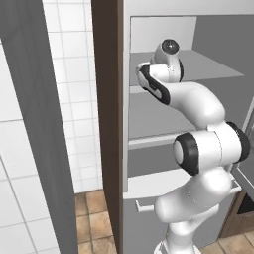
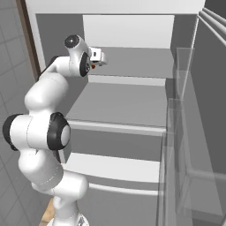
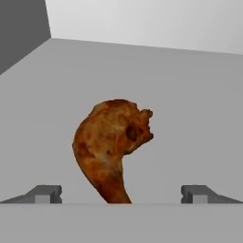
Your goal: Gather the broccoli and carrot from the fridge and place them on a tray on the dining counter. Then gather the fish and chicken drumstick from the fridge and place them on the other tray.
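A browned chicken drumstick (image 3: 111, 144) lies on a grey fridge shelf (image 3: 190, 109) in the hand view, its thick end up and its bone end pointing down toward me. My gripper (image 3: 121, 194) is open, one fingertip (image 3: 45, 193) to the left of the bone end and the other to its right, neither touching the meat. In the right base view my hand (image 2: 98, 56) reaches in over the upper shelf (image 2: 132, 62) at its left side. The broccoli, carrot, fish and trays are out of view.
The fridge stands open with several bare grey shelves (image 1: 149, 116). Its door with clear bins (image 2: 190, 132) hangs on the right. A brown cabinet panel (image 1: 106, 99) and a tiled wall (image 1: 74, 74) bound the left side. The fridge's left wall (image 3: 21, 28) is close to the drumstick.
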